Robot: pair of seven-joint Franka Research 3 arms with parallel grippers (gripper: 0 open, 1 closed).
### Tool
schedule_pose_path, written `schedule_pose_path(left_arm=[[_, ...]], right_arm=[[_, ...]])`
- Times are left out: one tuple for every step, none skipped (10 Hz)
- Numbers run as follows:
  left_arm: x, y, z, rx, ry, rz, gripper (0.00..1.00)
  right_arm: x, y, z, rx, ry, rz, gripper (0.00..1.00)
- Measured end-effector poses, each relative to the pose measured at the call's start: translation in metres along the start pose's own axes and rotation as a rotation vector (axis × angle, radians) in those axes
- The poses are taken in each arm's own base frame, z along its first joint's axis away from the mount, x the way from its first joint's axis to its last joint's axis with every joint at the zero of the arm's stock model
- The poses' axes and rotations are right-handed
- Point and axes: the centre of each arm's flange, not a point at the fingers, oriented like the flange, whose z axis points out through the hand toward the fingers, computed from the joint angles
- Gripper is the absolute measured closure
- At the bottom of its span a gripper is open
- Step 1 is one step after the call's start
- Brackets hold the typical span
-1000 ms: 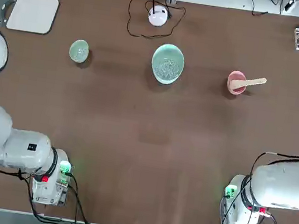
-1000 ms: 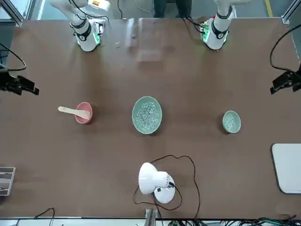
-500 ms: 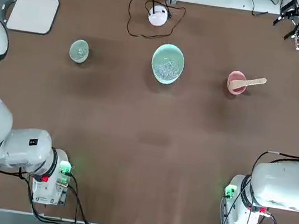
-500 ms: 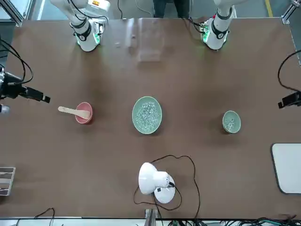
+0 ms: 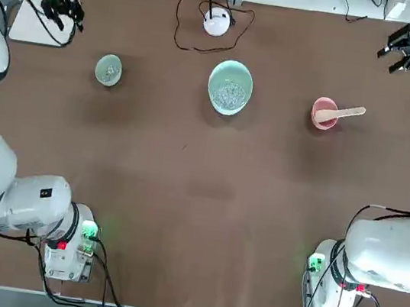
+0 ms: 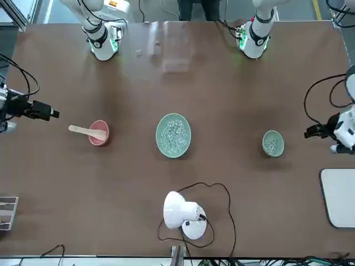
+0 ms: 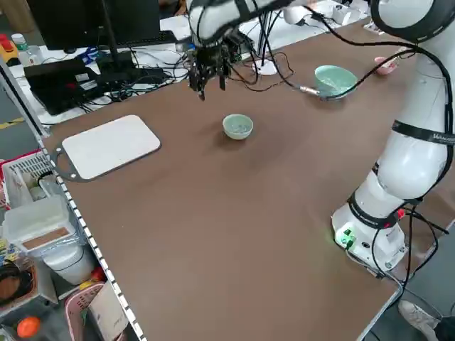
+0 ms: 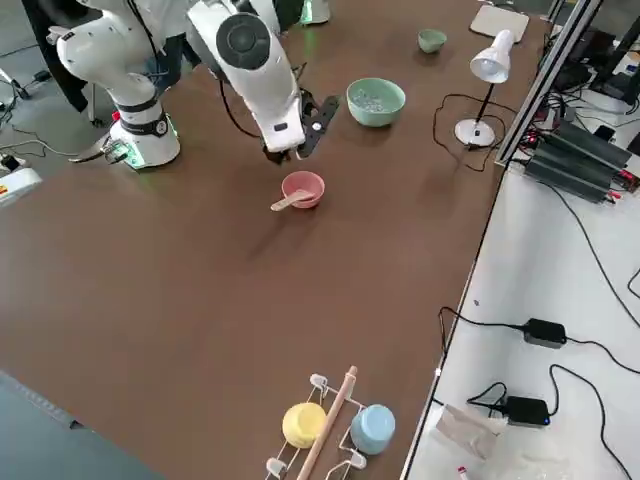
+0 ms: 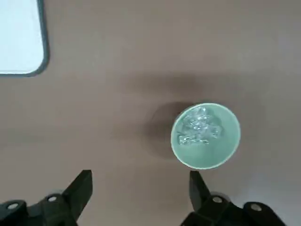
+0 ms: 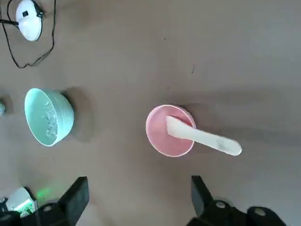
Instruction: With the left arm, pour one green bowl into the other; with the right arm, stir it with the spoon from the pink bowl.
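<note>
Sage-green, the small bowl [image 5: 109, 70] stands upright toward the left of the tabletop [image 5: 189, 159], with brown surface between it and the larger mint bowl [image 5: 230, 88] near the middle. Farther right is the pink bowl [image 5: 323, 114], and the spoon's handle [image 5: 352, 111] crosses its rim, pointing away from the mint bowl. All three bowls sit well in from the table's near edge, with a wide brown stretch on that side. Clear, glinting bits lie in both green bowls, a small cluster in the sage one and a fuller layer in the mint; the pink bowl holds the spoon's broad end. The left gripper [image 9: 141, 176] hangs above the table near the sage bowl, black fingers spread wide with nothing between them. The right gripper [image 10: 140, 181] hovers beyond the spoon's side of the pink bowl, its fingers likewise spread and holding nothing. Pale, flat wood forms the spoon, while the bowls are round and smooth. Farther out are a white, round-cornered board [image 6: 339, 198], a glossy white lamp [image 6: 180, 210] with a looping cable, and a white wire rack [image 6: 7, 213].
</note>
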Motion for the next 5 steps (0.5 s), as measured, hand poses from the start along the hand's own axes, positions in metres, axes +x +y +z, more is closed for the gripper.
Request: schedule_pose_path(left_arm=[[-0.009, 0.005, 0.028, 0.009, 0.024, 0.017, 0.11], [-0.018, 0.015, 0.053, 0.014, 0.038, 0.032, 0.12], [-0.026, 0.026, 0.073, 0.011, 0.029, 0.051, 0.14], [-0.03, 0.038, 0.089, 0.001, 0.004, 0.072, 0.17], [-0.03, 0.044, 0.103, -0.005, -0.011, 0.082, 0.18]], right_arm=[[0.0, 0.02, 0.005, 0.038, 0.006, -0.015, 0.04], [-0.002, 0.042, 0.01, 0.06, 0.008, -0.026, 0.04], [-0.002, 0.061, 0.015, 0.079, 0.008, -0.031, 0.04], [-0.003, 0.076, 0.021, 0.099, 0.008, -0.028, 0.04], [-0.001, 0.088, 0.029, 0.112, 0.008, -0.013, 0.04]])
